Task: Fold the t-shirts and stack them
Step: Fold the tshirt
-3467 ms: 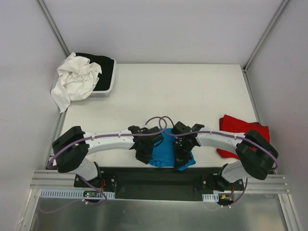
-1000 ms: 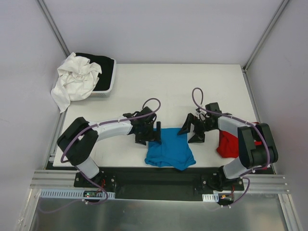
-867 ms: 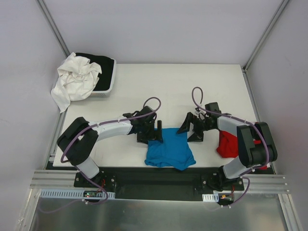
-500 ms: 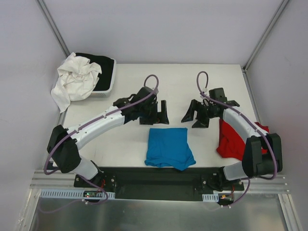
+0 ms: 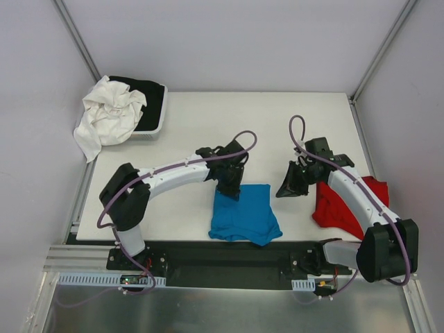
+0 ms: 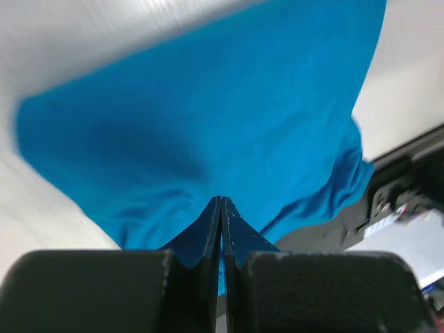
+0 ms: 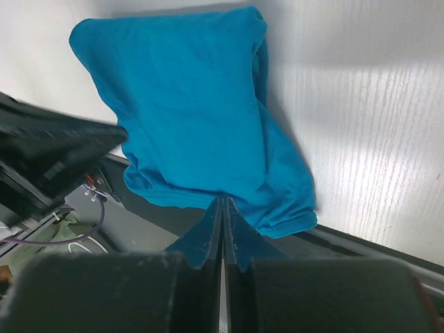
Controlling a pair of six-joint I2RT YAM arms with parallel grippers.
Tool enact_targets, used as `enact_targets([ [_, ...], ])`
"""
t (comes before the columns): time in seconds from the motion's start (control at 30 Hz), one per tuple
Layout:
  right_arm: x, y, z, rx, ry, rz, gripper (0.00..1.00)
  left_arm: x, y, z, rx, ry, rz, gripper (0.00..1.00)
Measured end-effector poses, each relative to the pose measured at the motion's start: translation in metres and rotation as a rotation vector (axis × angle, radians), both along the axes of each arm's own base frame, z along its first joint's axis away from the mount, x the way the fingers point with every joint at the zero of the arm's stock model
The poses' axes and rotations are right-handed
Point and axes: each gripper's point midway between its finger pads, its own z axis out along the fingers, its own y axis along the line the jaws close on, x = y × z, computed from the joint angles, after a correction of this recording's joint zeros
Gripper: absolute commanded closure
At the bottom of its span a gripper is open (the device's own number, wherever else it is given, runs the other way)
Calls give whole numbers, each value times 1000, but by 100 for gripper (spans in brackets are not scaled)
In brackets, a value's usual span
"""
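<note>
Scene: two robot arms reach out over a white table (image 5: 263, 125), seen from above.
Blue shirt (image 5: 244, 215): folded into a rough rectangle, flat on the near middle of the table. Its far edge is straight. Its near edge is rumpled and lies at the table's near edge.
Red shirt (image 5: 329, 211): a loose heap at the table's right side, well apart from the blue shirt. The right arm (image 5: 354, 194) crosses over part of it.
Left claw (image 5: 231, 189): clenched, fingers pressed flat together, tips pointing down at the blue shirt's far left corner. Whether it pinches or touches the cloth cannot be told.
Left wrist view: the closed claw (image 6: 220, 202) sits in front of smooth blue cloth (image 6: 208, 118) that fills most of the picture.
Right claw (image 5: 288, 189): clenched, over bare table between the two shirts, just beside the blue shirt's far right corner.
Right wrist view: the closed claw (image 7: 223, 202) points toward the blue shirt (image 7: 201, 118), whose bunched edge lies nearest the tips.
White garment (image 5: 107, 114): bunched at the far left corner, spilling over a basket (image 5: 161, 119) and the table's left edge.
Black garment (image 5: 149, 97): lying in the basket, beside the white one.
</note>
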Motion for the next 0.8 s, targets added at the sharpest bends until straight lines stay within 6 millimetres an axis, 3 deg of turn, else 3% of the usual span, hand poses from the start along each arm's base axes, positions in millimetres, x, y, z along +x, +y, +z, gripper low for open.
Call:
enact_targets([
  [0.2,-5,-3,-4,-15,17,-6,98,-62,-22,-9,3,55,-184,100],
  [0.3,-10,-5,-10,-28,32,-9,98,-79,-23,-11,5,67,-223,100],
  [0.53,-25,-12,-13,-44,25,-39,98,-83,13,-43,152,66,-186,100],
  [0.7,-31,-16,-10,-62,17,-49,98,-82,13,-74,198,100,-180,100],
  [0.8,-36,-21,-8,-81,15,-55,98,-79,12,-74,171,130,-155,100],
])
